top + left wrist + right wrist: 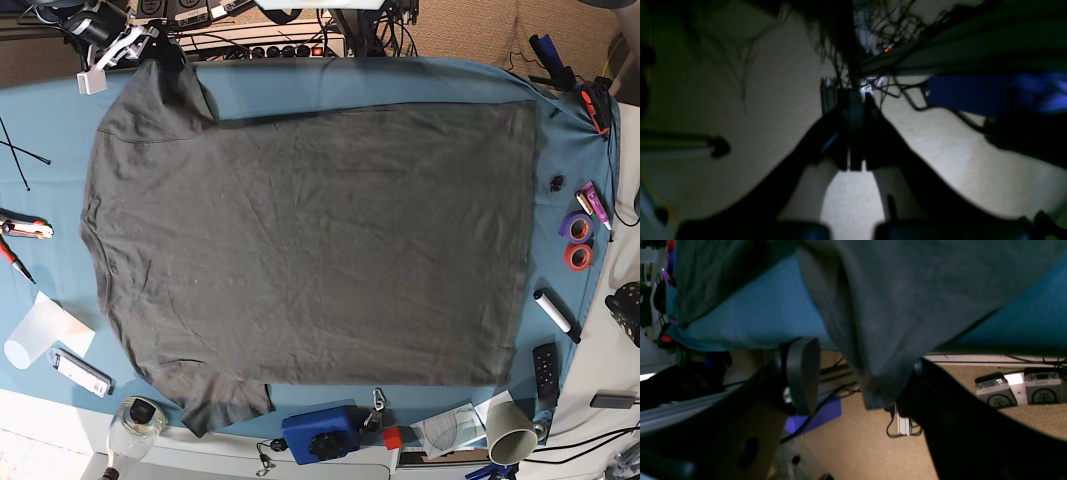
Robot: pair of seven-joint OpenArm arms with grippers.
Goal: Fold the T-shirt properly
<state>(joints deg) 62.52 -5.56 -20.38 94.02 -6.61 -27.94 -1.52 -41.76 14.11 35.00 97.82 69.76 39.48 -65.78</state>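
While base view shows T-shirt point(310, 240) flat, right fingers point(853, 380) spread around sleeve; left fingers point(857, 100) pressed together.

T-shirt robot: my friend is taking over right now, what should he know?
Right gripper: open, fingers on either side of a T-shirt corner hanging off the table edge.
Left gripper: looks shut, off the table over the floor; too dark to see anything held.
T-shirt: spread flat on the blue table cloth.
Done: no folds.
Left: all the folding.
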